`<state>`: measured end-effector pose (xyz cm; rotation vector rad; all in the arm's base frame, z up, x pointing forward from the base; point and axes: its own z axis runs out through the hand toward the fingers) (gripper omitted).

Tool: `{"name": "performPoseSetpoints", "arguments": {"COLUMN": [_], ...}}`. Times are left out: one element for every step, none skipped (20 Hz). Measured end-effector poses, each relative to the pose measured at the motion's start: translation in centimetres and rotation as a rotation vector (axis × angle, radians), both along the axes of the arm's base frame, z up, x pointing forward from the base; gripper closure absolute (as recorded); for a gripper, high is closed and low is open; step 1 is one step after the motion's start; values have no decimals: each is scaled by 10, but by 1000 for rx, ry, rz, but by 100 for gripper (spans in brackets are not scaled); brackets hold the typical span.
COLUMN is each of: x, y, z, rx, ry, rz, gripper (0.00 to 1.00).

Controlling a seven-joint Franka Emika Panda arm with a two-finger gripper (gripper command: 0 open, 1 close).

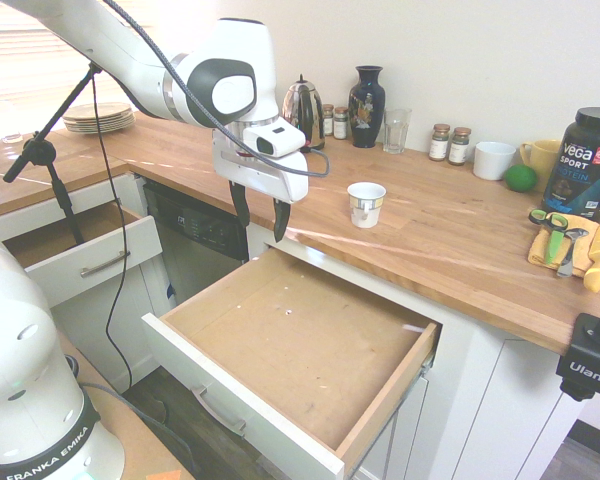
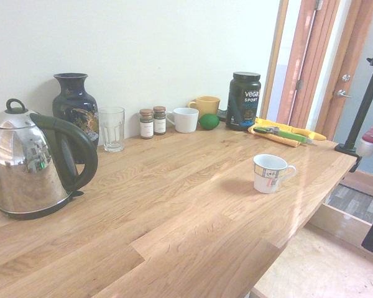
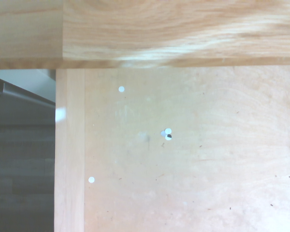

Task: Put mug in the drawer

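The surface (image 1: 460, 240) is light wood laid in joined strips, with bands of sunlight across it; the mug (image 1: 366, 205), white with a patterned band, stands upright near its front edge; along the wall stand a steel kettle (image 2: 34, 164), a dark blue vase (image 2: 76, 108) with a painted design, a clear glass (image 2: 112, 129), small lidded jars (image 1: 448, 143), a wider white mug (image 2: 186, 120) and a yellow mug (image 2: 206, 105); a green round object (image 2: 209, 121) sits just beside a black tub (image 2: 243, 101); a stack of plates (image 1: 99, 117) rests toward the window; a yellow cloth (image 1: 577, 250) lies under green-handled utensils (image 1: 556, 240).
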<state>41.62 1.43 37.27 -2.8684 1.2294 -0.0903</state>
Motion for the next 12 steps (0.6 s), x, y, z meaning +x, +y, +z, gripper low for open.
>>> {"name": "performPoseSetpoints", "arguments": {"x": [0,0,1,3,8,14,23,33,44,57,70,85], "y": [0,0,0,0,0,0,-1,-3,-6,-10,-14,-19], "z": [0,-1,-1,1,4,8,12,15,19,21,24,26], "rx": [0,0,0,-1,-2,-2,-1,-2,-7,-14,-19,-18], "ry": [1,2,2,-2,-9,-15,-19,-18,-18,-21,-28,-33], "rz": [0,0,1,2,3,3,2,1,0,0,-3,-9], "gripper": [0,0,0,0,0,0,0,0,0,0,0,0]}}
